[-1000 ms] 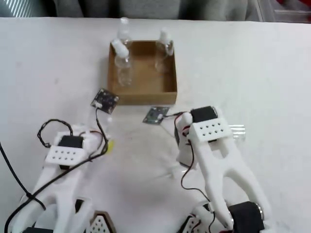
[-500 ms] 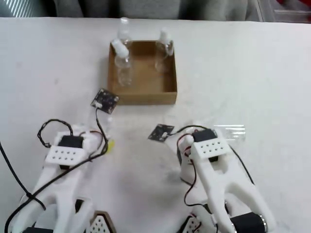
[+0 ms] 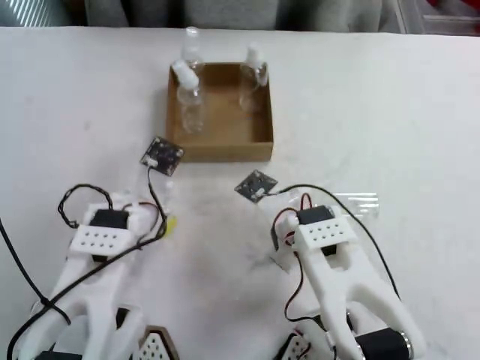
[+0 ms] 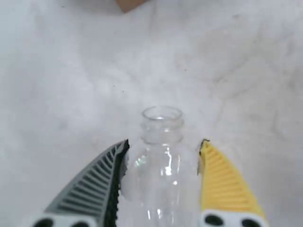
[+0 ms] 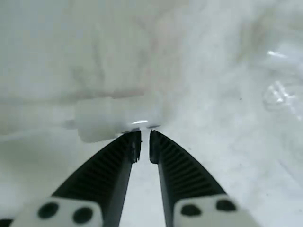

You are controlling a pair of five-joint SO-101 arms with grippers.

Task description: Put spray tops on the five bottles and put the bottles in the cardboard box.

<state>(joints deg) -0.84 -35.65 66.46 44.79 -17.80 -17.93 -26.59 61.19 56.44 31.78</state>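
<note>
A clear bottle (image 4: 162, 161) with an open neck stands between the grey and yellow fingers of my left gripper (image 4: 163, 144), which is shut on its shoulders. My left arm (image 3: 101, 236) is near the front left of the table. A white spray top (image 5: 118, 118) sits right at the fingertips of my right gripper (image 5: 145, 137); the black fingers are pinched together on its edge. My right arm (image 3: 322, 232) is at the front right. Two capped bottles (image 3: 189, 105) (image 3: 253, 82) stand in the cardboard box (image 3: 225, 150). Another clear bottle (image 3: 356, 201) lies on the table.
A third capped bottle (image 3: 193, 45) stands at the box's far left corner; I cannot tell whether it is inside or behind. Small camera boards (image 3: 163, 153) (image 3: 255, 185) and loose black cables hang off both arms. White tabletop surrounds the box.
My right arm has drawn back from the box toward the table's near edge and turned slightly left. The left arm and its bottle have not moved.
</note>
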